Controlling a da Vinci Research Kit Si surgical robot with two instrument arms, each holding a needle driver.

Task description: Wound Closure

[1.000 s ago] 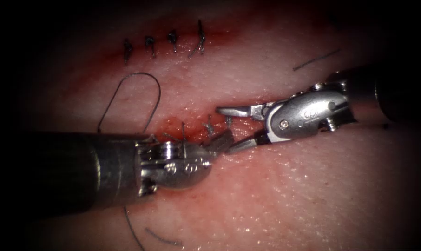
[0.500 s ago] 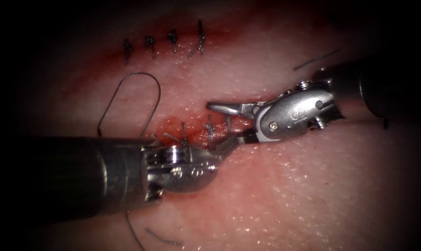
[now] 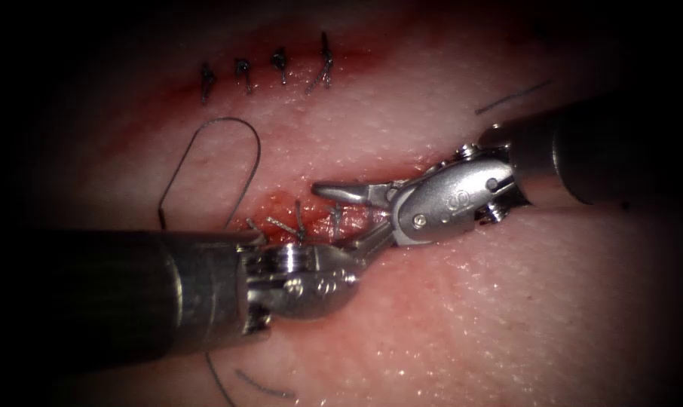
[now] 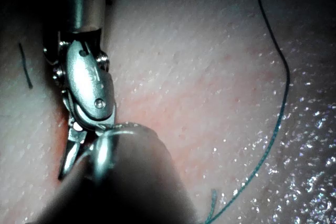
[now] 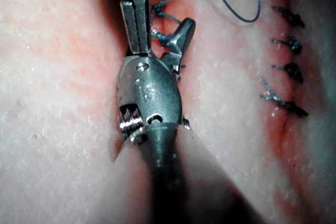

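Right gripper (image 3: 349,215) leftward, lower jaw half-hidden.

Both tools are polished silver steel on dark matte cylindrical shafts. The left arm's tool (image 3: 364,245) has a rounded clevis stamped with small digits; the right arm's tool (image 3: 349,215) carries a pivot screw, a threaded stud and slim tapered jaws.

Small stamped marks sit on my right hand's (image 3: 359,215) wrist housing and on my left hand's (image 3: 368,240) housing, but I can make out only some of them as characters.
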